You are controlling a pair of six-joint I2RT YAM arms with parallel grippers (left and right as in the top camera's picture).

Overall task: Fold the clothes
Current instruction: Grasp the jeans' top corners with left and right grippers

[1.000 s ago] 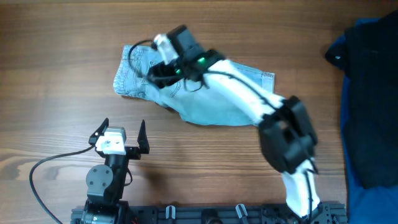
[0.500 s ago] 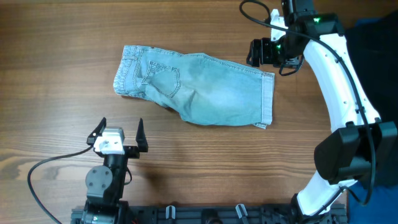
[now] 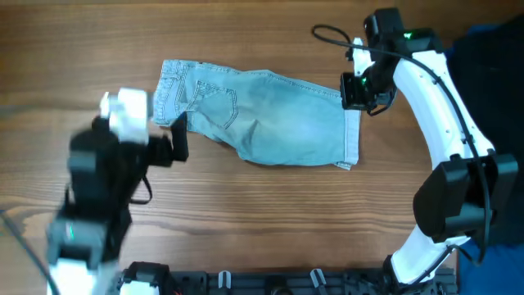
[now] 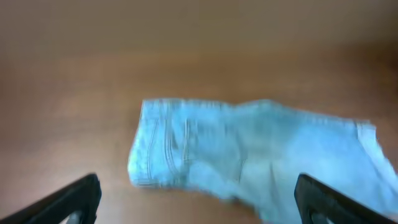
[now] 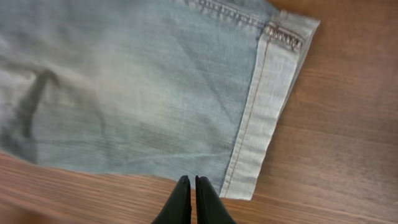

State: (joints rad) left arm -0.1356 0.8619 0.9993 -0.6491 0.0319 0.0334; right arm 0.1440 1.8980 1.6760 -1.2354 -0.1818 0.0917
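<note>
A pair of light blue denim shorts [image 3: 262, 119] lies flat on the wooden table, waistband to the left, hem to the right. My left gripper [image 3: 169, 143], blurred with motion, hangs just left of the waistband. Its fingers stand wide open with nothing between them, and the shorts [image 4: 249, 155] lie ahead of this gripper [image 4: 198, 186]. My right gripper [image 3: 354, 90] is at the far right corner of the hem. In the right wrist view its gripper [image 5: 191, 182] is shut, tips at the edge of the denim [image 5: 124, 93] beside the hem band. No cloth shows between the fingers.
A dark blue and black pile of cloth [image 3: 491, 123] fills the table's right edge. A black mounting rail [image 3: 286, 283] runs along the front edge. The right arm's cable [image 3: 327, 33] loops above the shorts' far right corner.
The left arm has swung up from its rest at the front edge to beside the waistband. The right gripper has moved to the hem corner and shut.
</note>
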